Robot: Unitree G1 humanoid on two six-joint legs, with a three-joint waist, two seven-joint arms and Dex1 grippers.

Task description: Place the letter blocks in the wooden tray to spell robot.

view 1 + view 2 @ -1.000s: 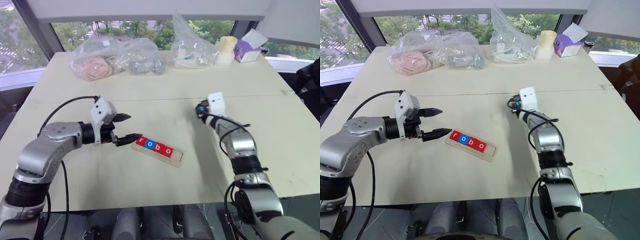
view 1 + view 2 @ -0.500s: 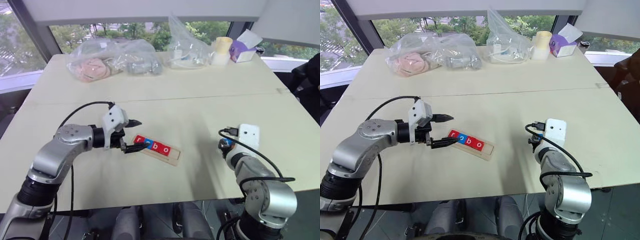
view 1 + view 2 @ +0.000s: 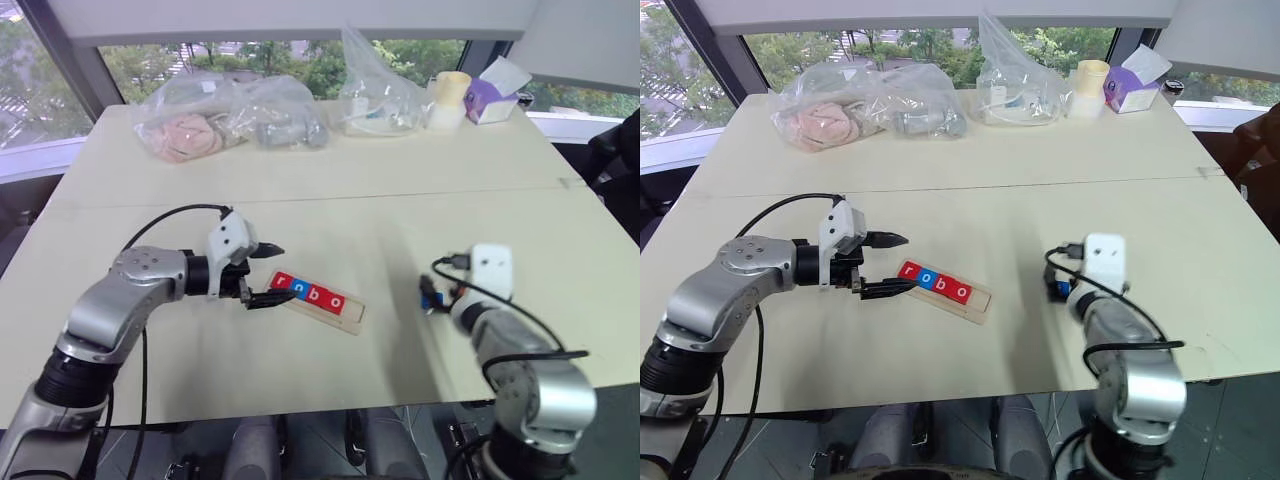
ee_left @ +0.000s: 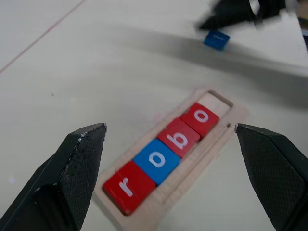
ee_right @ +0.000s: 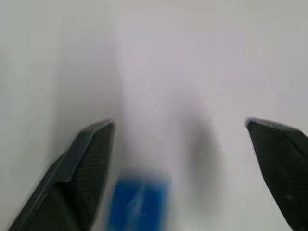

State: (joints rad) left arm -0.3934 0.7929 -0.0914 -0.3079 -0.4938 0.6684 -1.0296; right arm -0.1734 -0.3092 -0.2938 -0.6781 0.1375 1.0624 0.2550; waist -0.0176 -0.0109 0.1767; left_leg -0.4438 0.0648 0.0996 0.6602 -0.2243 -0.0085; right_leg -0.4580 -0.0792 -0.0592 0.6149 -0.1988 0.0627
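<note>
Cream tabletop (image 3: 330,215) below a window, with clear plastic bags (image 3: 235,115) along the upper edge of the frame; at centre we see the wooden tray (image 3: 318,301) lying on a slant, holding four letter blocks (image 4: 162,159) that read r, o, b, o, red, blue, red, red, with the last slot bare. Our left gripper (image 3: 268,275) sits at centre-left, fingers spread wide and grasping nothing, tips just beside the tray's r end. Lower right, our right gripper (image 5: 180,168) also has its fingers parted, and a blue block (image 5: 138,203) lies loose between them on the table, its letter too blurred to read.
</note>
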